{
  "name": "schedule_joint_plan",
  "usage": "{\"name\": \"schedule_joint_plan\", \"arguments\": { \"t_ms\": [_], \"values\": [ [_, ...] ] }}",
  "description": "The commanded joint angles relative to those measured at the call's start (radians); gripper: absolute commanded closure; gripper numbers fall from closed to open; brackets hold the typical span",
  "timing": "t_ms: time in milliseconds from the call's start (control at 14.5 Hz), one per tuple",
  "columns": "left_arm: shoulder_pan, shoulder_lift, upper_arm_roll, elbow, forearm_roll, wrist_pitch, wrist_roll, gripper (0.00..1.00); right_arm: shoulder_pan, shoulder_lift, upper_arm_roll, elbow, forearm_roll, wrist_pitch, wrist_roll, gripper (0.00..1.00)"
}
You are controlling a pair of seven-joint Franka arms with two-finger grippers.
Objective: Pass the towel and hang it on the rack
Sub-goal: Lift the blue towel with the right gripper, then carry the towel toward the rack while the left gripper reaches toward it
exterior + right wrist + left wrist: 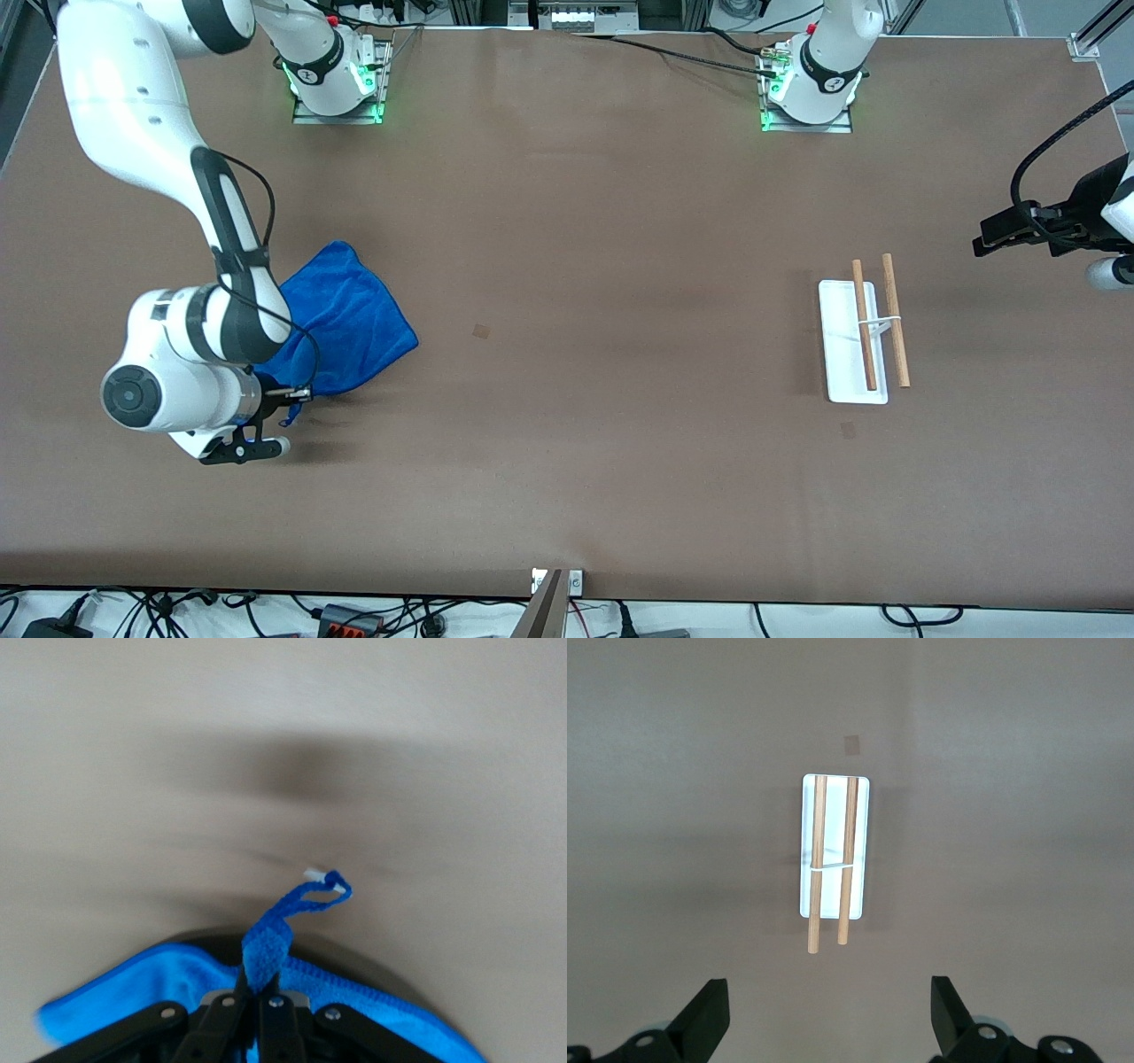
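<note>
The bright blue towel lies rumpled on the table toward the right arm's end. My right gripper is shut on its corner nearest the front camera. In the right wrist view a blue fold sticks out from between the shut fingers of that gripper, and a small loop with a pale tag pokes past it. The rack, a white plate with two wooden bars, stands toward the left arm's end. My left gripper waits up in the air by the rack, open and empty, with the rack in its view.
A small dark mark sits mid-table and another lies just nearer the front camera than the rack. The arm bases stand along the table's edge farthest from that camera. Cables run below the edge nearest it.
</note>
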Motion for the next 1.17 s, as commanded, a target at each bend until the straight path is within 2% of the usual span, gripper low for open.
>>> {"name": "schedule_joint_plan", "arguments": {
  "t_ms": [0, 206, 413, 550, 894, 963, 1101],
  "values": [
    [0.008, -0.015, -0.003, -0.008, -0.016, -0.005, 0.007, 0.0, -0.01, -0.025, 0.072, 0.058, 0.036, -0.054, -0.037, 1.0],
    [0.005, -0.009, 0.002, -0.008, -0.021, -0.005, 0.007, 0.0, -0.005, -0.066, 0.162, 0.093, 0.122, -0.045, -0.031, 1.0],
    [0.005, 0.012, -0.003, -0.008, -0.01, -0.005, 0.007, 0.0, -0.01, -0.066, 0.299, 0.15, 0.215, -0.037, 0.006, 1.0],
    [0.007, 0.015, -0.003, -0.008, -0.015, -0.006, 0.006, 0.0, -0.005, -0.066, 0.368, 0.153, 0.295, 0.039, 0.037, 1.0],
    [-0.005, 0.035, -0.006, -0.01, -0.041, -0.017, 0.01, 0.0, 0.039, -0.057, 0.589, 0.153, 0.311, 0.279, 0.043, 1.0],
    [-0.006, 0.049, -0.004, -0.01, -0.062, -0.017, 0.01, 0.0, 0.056, -0.056, 0.618, 0.152, 0.311, 0.338, 0.041, 1.0],
    [-0.009, 0.06, -0.006, -0.007, -0.101, -0.017, 0.01, 0.0, 0.117, -0.057, 0.624, 0.152, 0.309, 0.423, 0.041, 1.0]
  ]
}}
